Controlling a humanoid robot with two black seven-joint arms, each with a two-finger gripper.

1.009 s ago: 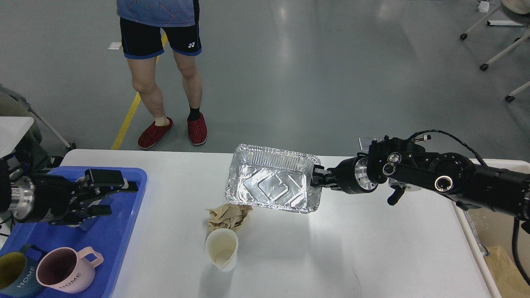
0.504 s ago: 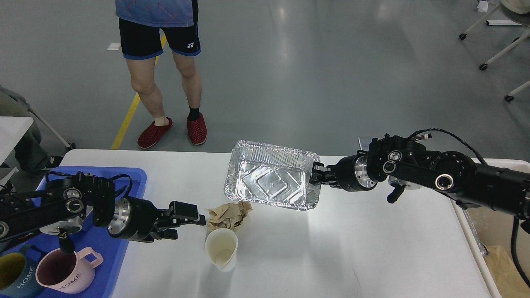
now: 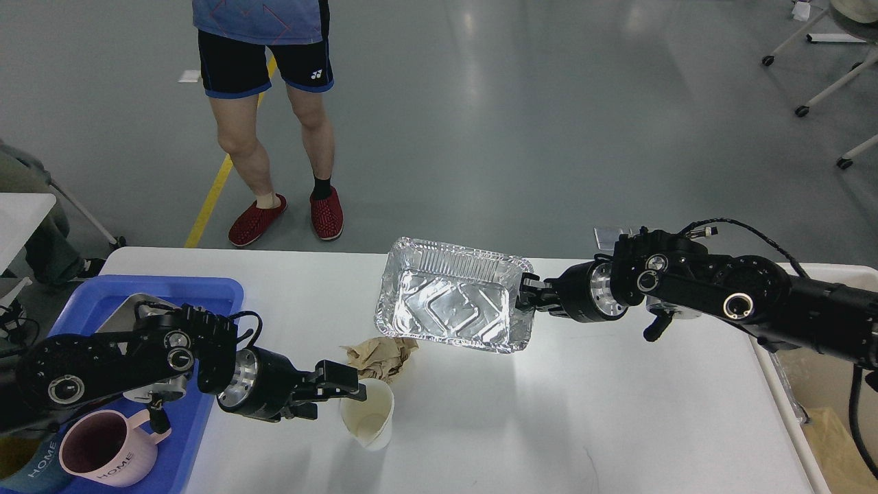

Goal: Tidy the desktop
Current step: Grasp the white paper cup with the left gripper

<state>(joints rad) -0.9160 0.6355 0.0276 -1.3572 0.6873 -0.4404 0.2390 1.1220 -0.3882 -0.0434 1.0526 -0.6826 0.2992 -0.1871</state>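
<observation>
Reading what's legible here: the pink mug [image 3: 103,449] in the blue tray [image 3: 199,291] carries "HOME" in dark capitals along its lower side. Just left of it, the dark teal mug [image 3: 34,466] at the frame's corner shows "HOME" too, in pale letters running up its wall. Up top, a small white logo sits on the hem of the bystander's black shorts [image 3: 264,65], too small to read as letters. Nothing else bears readable writing.

A shiny silver foil tray [image 3: 453,295] with embossed chevrons is held in the air above the white desktop [image 3: 617,412], beside crumpled brown paper [image 3: 381,355], a cream paper cup [image 3: 369,415], a pink mug [image 3: 103,456] and a blue tray [image 3: 164,288].
</observation>
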